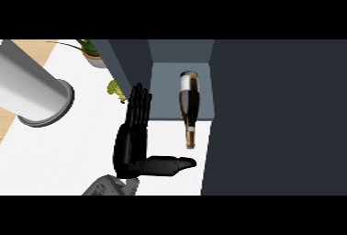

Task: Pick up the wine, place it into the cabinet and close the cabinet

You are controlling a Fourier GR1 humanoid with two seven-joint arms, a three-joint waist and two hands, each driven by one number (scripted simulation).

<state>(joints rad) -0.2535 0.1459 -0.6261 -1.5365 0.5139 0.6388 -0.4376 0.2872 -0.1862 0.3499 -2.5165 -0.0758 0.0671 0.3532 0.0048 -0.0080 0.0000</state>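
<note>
Bottle: the wine bottle lies on its side, its broad base toward the back of the cabinet and its neck pointing toward the robot – the neck and cap reach out past the front edge of the shelf, over the counter
Bottle look: dark brown glass, a pale band near the base and another pale band round the neck
Cabinet: the cabinet is dark grey-blue; its inside shows as a lighter grey recess between a dark wall at the left and a large dark panel at the right
Cabinet door: the large dark panel at the right is the open door; I cannot tell how far it stands open
Left hand: the left hand is just left of the bottle, apart from it; fingers straight and held together, pointing away toward the cabinet's left wall, thumb stuck out to the right, below the bottle's cap – it holds nothing
Left forearm: a little grey forearm shows at the lower edge, under the hand
Counter: the counter is white
Grey cylinder: a big pale grey cylinder with a round rim crosses the left of the view
Plant: a potted plant stands at the far left of the cabinet; a small yellow-green thing lies near the fingertips, too small to name
</note>
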